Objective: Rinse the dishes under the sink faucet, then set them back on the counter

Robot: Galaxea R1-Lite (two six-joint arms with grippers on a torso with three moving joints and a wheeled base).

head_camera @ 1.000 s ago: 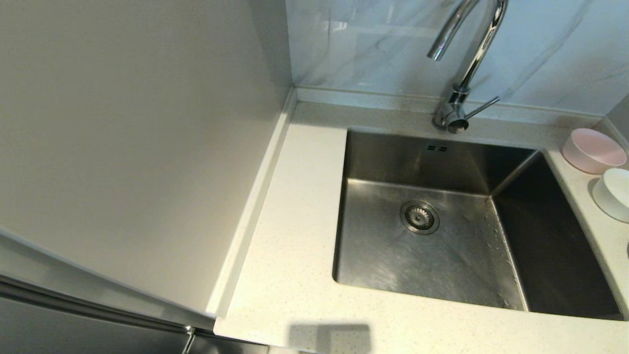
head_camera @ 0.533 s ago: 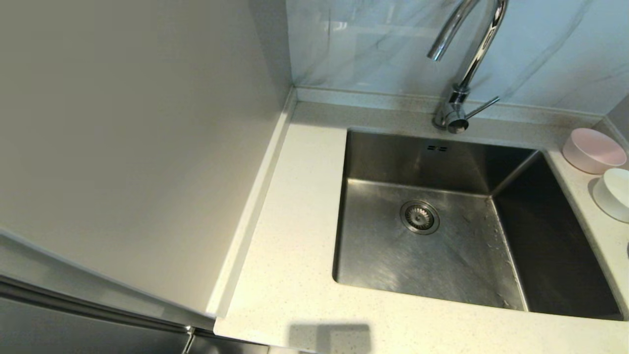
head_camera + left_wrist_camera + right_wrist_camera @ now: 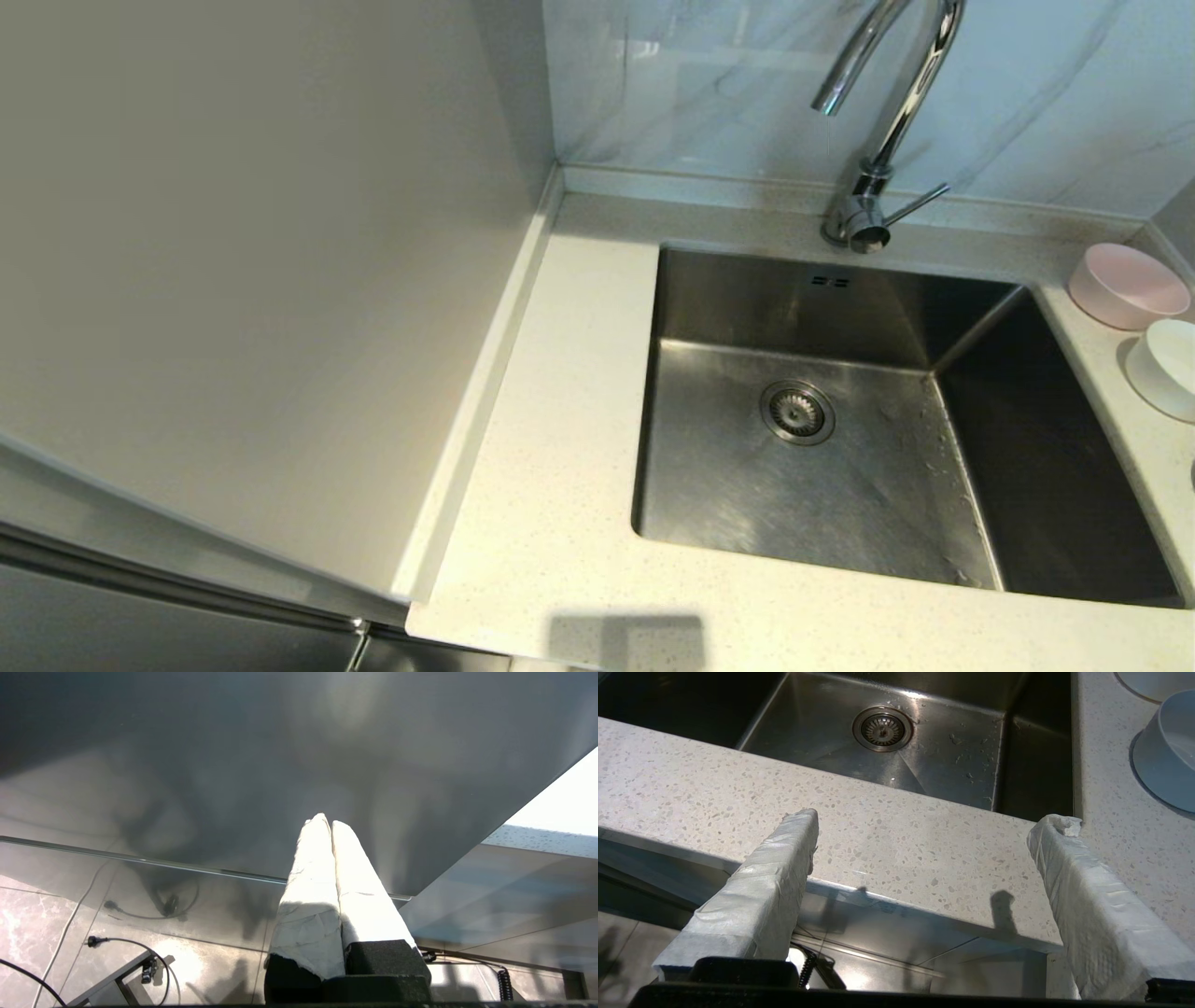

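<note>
Two of the dishes stand on the counter (image 3: 560, 420) to the right of the sink (image 3: 709, 485): a pale pink bowl (image 3: 1128, 285) and, nearer, a white bowl (image 3: 1167, 367). The chrome sink faucet (image 3: 896, 103) arches over the basin from behind, its lever (image 3: 920, 201) pointing right. Neither arm shows in the head view. My right gripper (image 3: 931, 819) is open and empty, hovering over the counter's front edge (image 3: 887, 830) before the sink. A grey-white bowl (image 3: 1164, 760) lies beyond its right finger. My left gripper (image 3: 328, 822) is shut and empty, parked low beside a grey panel.
A smooth beige side panel (image 3: 261, 280) rises along the counter's left side. The round drain strainer (image 3: 796, 411) sits in the wet basin floor. A marbled backsplash (image 3: 709, 84) stands behind the faucet. Cables lie on the tiled floor (image 3: 117, 952) below the left arm.
</note>
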